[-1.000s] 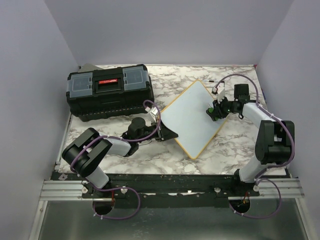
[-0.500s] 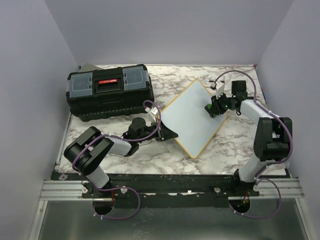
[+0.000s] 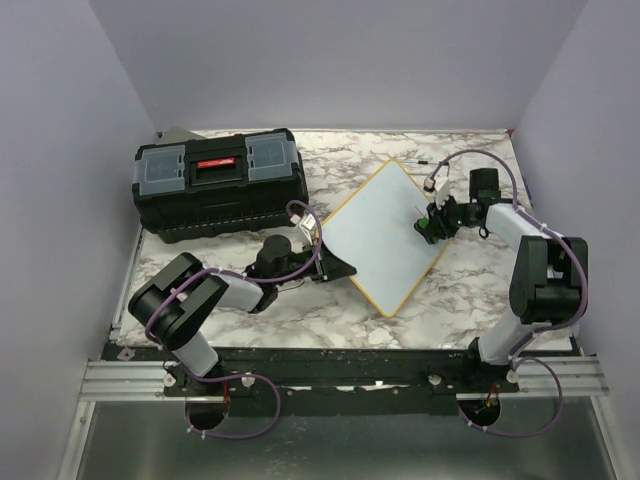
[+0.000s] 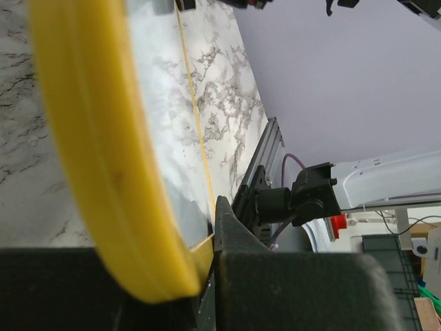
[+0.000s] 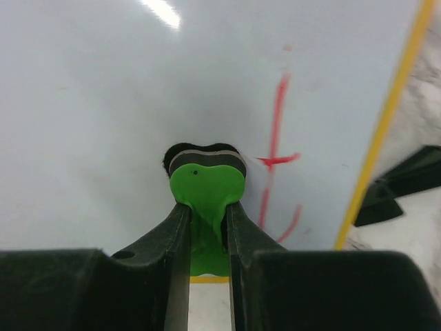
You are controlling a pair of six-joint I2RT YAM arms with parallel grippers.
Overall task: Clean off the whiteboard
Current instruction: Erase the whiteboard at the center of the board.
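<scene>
Jaws of the right gripper [image 5: 207, 219] are pinching a small green plastic eraser [image 5: 205, 183] with a black felt pad, pressing it against the white rectangular whiteboard [image 3: 385, 235] with its yellow frame, which is resting diagonally on the marble-patterned table [image 3: 470, 290]. The left gripper [image 3: 335, 267] is clamping the frame's left corner. Erasing appears nearly complete: only the red strokes [image 5: 275, 131] beside the pad are awaiting wiping.

Left arm [image 3: 235, 292]: white link shells set between bulky black joint housings, lower left of top view. Right arm [image 3: 512, 228]: same white-and-black build, at right. Purple cables [image 3: 478, 152] looped along both arms and under bases at bottom edge. Small white connector [image 3: 436, 173] seen on cable. Right gripper [image 5: 207, 207]: fingers [image 5: 162, 238] matte black, wedge-shaped, narrowed towards tips; small round hole seen in frame-left one.
</scene>
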